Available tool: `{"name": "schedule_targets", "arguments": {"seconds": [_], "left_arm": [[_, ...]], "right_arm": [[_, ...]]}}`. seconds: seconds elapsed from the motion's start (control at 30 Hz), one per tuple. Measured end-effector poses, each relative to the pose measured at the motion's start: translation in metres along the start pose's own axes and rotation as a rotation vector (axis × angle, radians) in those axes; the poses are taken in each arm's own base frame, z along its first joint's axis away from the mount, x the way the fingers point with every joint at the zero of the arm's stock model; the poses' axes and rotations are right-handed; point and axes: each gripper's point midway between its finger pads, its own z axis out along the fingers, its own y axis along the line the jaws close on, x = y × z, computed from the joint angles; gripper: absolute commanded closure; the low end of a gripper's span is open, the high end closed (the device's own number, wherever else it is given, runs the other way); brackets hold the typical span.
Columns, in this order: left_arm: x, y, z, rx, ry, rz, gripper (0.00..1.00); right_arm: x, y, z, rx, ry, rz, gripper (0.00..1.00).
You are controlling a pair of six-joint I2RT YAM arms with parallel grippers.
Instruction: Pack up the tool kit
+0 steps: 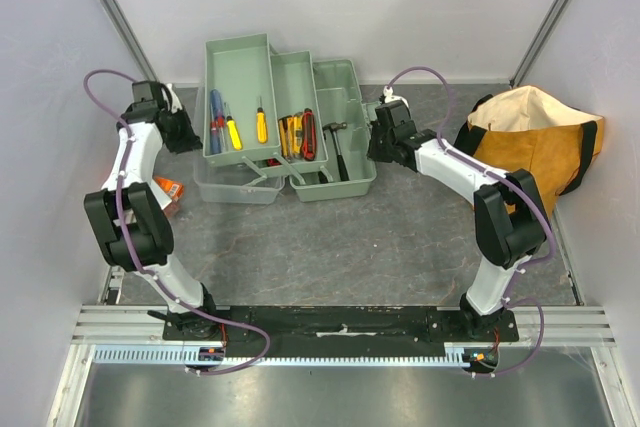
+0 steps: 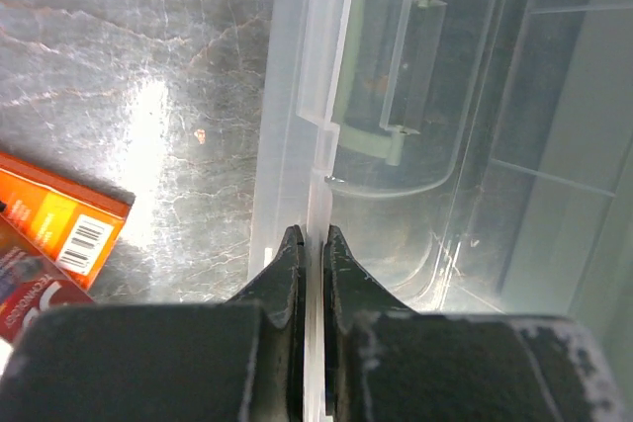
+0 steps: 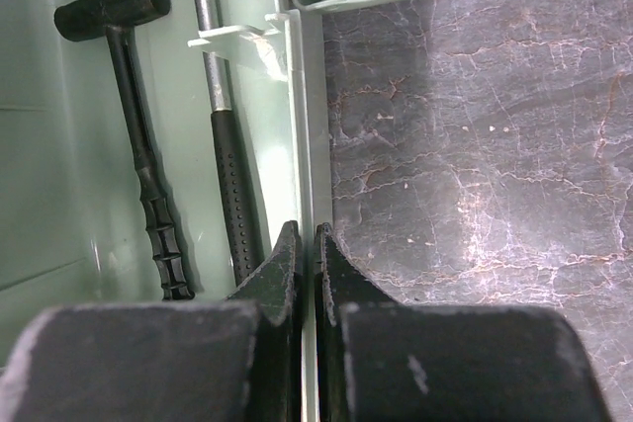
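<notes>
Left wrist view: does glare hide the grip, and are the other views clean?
Left wrist: glare blooms on the tabletop only; left gripper on the translucent lid edge reads clearly. Right wrist: even light, hammers sharp, right gripper softly blurred. Top external: soft, even.

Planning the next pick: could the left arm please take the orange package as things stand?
Probably not: the left claw is shut on the translucent lid; once released, the orange package lies nearby, partly covered by another box.

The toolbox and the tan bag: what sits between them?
In the top view, only the right arm crosses between toolbox and bag, its claw clamped on the toolbox wall; the table beneath is bare.
</notes>
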Motion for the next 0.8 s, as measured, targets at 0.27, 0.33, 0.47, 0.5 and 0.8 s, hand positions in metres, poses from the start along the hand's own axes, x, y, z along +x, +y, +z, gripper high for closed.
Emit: {"name": "schedule_targets", "arguments": {"seconds": [0.27,0.33,0.47,0.5,0.8], "left_arm": [[-0.034,-0.034,-0.033,-0.16,-0.097,0.218,0.98],[-0.042,-0.046,-0.044,-0.19,-0.127,0.265,0.98],[-0.054,-0.068,-0.062,-0.25,-0.186,0.356,0.98],[-0.056,-0.073,-0.066,-0.263,-0.198,0.378,0.98],[-0.072,-0.13,-0.102,-0.381,-0.29,0.556,0.98]], "right_arm": [[0.002,0.01,0.0,0.022,-0.015,-0.031,1.0],[0.003,0.012,0.001,0.028,-0.015,-0.029,1.0],[0.003,0.015,0.002,0.041,-0.013,-0.021,1.0],[0.003,0.016,0.002,0.044,-0.012,-0.02,1.0],[0.001,0.03,0.009,0.037,-0.016,-0.01,1.0]]}}
